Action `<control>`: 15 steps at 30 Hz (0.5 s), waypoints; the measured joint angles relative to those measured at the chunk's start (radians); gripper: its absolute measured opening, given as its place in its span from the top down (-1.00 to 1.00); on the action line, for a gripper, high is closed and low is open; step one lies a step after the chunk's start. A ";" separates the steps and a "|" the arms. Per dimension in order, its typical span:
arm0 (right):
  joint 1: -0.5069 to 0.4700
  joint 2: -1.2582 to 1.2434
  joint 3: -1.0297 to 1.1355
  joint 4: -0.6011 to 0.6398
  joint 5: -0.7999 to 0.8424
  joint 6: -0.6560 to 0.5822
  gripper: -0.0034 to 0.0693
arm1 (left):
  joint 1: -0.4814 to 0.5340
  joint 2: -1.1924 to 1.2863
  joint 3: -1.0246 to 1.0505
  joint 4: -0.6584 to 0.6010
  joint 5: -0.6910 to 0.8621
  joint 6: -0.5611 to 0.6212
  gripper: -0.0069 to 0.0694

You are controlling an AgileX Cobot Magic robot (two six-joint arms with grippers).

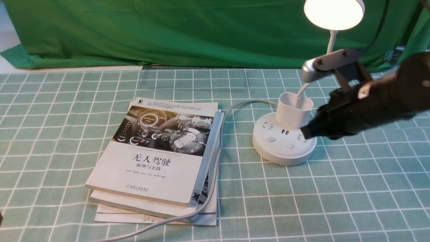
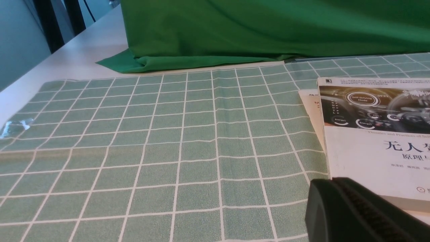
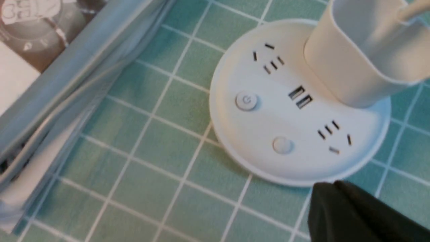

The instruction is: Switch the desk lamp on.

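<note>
Because the desk lamp (image 1: 285, 137), right of the books (image 1: 147, 161), already glows, I judge that another press by my closed, empty right gripper (image 3: 331, 184) could switch it off; the left pincer also shows closed.

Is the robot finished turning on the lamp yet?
It looks finished. The lamp's round head is glowing bright white. The right gripper holds nothing and isn't touching the power button. No pressing seems left; perhaps the arm only needs to move away.
</note>
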 joint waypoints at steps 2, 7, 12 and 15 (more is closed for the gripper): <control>-0.004 -0.096 0.081 0.000 -0.015 0.019 0.78 | 0.000 0.000 0.000 0.000 0.000 0.000 0.76; -0.005 -0.402 0.301 -0.004 -0.123 0.039 0.75 | 0.000 0.000 0.000 0.000 0.000 0.000 0.76; -0.005 -0.650 0.401 -0.005 -0.147 0.043 0.72 | 0.000 0.000 0.000 0.000 0.000 0.000 0.76; -0.005 -0.792 0.459 -0.005 -0.169 0.043 0.70 | 0.000 0.000 0.000 0.000 0.000 0.000 0.76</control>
